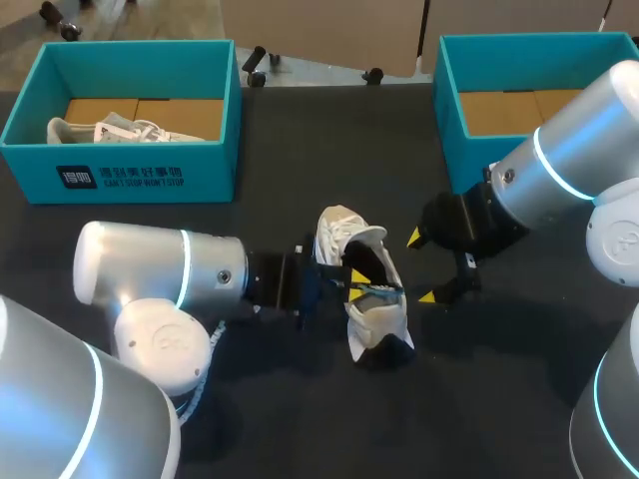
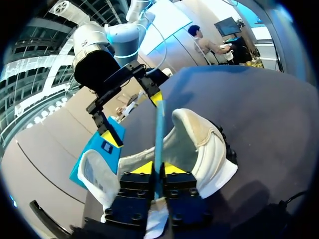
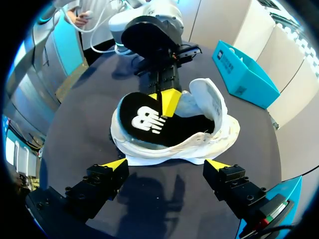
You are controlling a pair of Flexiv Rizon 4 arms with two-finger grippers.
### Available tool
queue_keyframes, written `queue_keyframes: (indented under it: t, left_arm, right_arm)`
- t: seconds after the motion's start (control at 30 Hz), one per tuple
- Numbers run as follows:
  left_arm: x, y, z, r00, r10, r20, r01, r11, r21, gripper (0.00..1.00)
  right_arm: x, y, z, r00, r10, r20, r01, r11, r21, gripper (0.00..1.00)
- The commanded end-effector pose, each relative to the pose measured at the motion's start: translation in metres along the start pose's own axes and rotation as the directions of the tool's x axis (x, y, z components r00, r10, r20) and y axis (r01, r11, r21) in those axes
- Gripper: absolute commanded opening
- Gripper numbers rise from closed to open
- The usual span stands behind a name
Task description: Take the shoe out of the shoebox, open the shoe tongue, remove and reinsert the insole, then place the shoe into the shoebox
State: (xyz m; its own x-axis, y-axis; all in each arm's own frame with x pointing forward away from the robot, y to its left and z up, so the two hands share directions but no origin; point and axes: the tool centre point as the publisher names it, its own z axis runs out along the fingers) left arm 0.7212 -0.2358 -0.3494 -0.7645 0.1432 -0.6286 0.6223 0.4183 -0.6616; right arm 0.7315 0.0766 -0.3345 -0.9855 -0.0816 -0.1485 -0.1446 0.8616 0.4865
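A white shoe (image 1: 371, 324) (image 2: 209, 144) (image 3: 219, 134) stands on its sole on the dark table, its opening facing up. A thin insole (image 2: 159, 129), black on top (image 3: 149, 122) and teal underneath, stands edge-on in the shoe's opening. My left gripper (image 1: 354, 282) (image 2: 157, 168) is shut on the insole's edge, its yellow tip (image 3: 169, 102) showing over the shoe. On the shoe's far side my right gripper (image 1: 421, 267) (image 3: 167, 163) (image 2: 134, 117) hangs open a little apart from it, holding nothing.
A teal shoebox (image 1: 120, 180) at the back left holds another white shoe (image 1: 110, 130). A second teal shoebox (image 1: 454, 130) (image 3: 244, 74) stands at the back right, just behind my right arm. Bare table lies in front of the shoe.
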Motion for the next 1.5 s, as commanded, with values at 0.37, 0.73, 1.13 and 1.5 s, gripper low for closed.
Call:
queue_keyframes:
  t: [0.37,0.73,1.13,1.5]
  left_arm:
    - [-0.008,-0.029,-0.005,0.999,0.038,0.015,-0.039,0.998,0.056,0.49]
    - [0.005,-0.026,0.007,0.998,0.031,-0.057,-0.027,0.998,0.058,0.00]
    - [0.001,-0.004,0.014,0.981,0.184,-0.059,-0.179,0.981,0.076,0.00]
    - [-0.001,0.001,0.011,0.977,0.207,-0.048,-0.201,0.973,0.112,0.43]
  right_arm:
    - [0.001,0.000,0.000,1.000,0.000,0.002,0.000,1.000,0.000,1.00]
    - [0.001,0.000,0.000,1.000,0.000,0.002,0.000,1.000,0.000,1.00]
    - [0.001,0.000,0.000,1.000,0.000,0.002,0.000,1.000,0.000,1.00]
    - [0.001,0.000,0.000,1.000,0.000,0.002,0.000,1.000,0.000,1.00]
